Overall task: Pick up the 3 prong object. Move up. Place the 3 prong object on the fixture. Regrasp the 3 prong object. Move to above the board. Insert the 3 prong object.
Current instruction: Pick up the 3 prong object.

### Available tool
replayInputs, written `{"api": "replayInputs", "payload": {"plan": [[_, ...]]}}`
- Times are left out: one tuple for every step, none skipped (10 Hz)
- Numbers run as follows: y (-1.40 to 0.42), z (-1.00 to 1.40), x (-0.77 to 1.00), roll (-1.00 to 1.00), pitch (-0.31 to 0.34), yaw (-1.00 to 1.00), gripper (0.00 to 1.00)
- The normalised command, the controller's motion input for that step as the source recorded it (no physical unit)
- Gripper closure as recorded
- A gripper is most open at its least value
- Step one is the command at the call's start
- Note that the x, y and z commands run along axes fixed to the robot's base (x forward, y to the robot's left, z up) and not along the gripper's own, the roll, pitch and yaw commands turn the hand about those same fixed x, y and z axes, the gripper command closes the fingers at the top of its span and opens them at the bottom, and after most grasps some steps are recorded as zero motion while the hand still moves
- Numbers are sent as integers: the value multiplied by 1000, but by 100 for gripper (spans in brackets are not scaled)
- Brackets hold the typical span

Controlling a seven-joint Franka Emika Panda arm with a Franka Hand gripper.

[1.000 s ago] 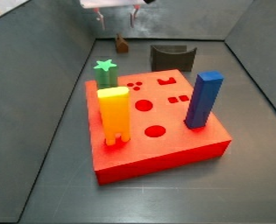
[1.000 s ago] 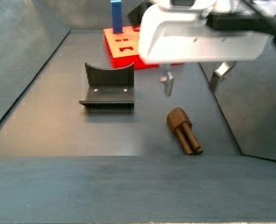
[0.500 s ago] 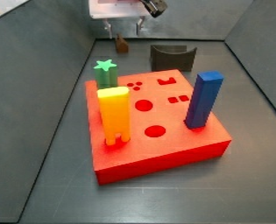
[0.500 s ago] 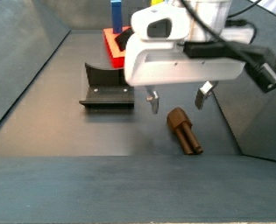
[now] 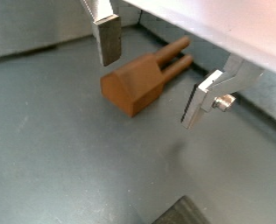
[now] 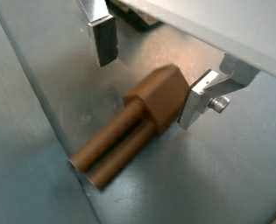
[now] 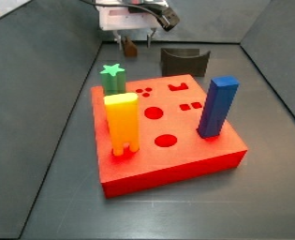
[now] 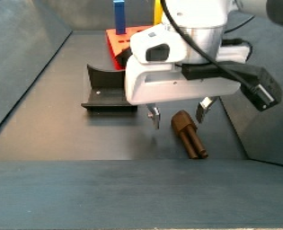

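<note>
The 3 prong object (image 5: 144,79) is a small brown peg piece lying flat on the grey floor; it also shows in a wrist view (image 6: 147,108) and a side view (image 8: 190,136). My gripper (image 5: 152,86) is open and low over it, with one silver finger on each side of its blocky end and not touching it. The gripper also shows in a wrist view (image 6: 150,87) and in both side views (image 8: 180,116) (image 7: 132,37). The dark fixture (image 8: 110,88) stands apart beside it, seen too in a side view (image 7: 184,61). The red board (image 7: 202,155) lies farther off.
On the board stand an orange-yellow legged block (image 7: 121,122), a blue block (image 7: 217,106) and a green star (image 7: 112,71). The board's corner (image 8: 122,45) and the blue block (image 8: 117,13) sit behind the fixture. Grey bin walls (image 8: 23,63) rise on both sides.
My gripper has come down from above the floor to the 3 prong object, and its open fingers now straddle the piece's blocky end. The piece has not moved.
</note>
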Motion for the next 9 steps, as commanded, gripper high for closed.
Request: {"api": "replayInputs", "payload": {"plan": [[0, -1000, -266, 66, -147, 117, 0], [0, -749, -306, 47, -267, 123, 0], [0, 0, 0, 0, -9, 0, 0], [0, 0, -46, 10, 0, 0, 0], [0, 0, 0, 0, 0, 0, 0], [0, 0, 0, 0, 0, 0, 100], [0, 0, 0, 0, 0, 0, 100], [0, 0, 0, 0, 0, 0, 100], [0, 0, 0, 0, 0, 0, 100]]}}
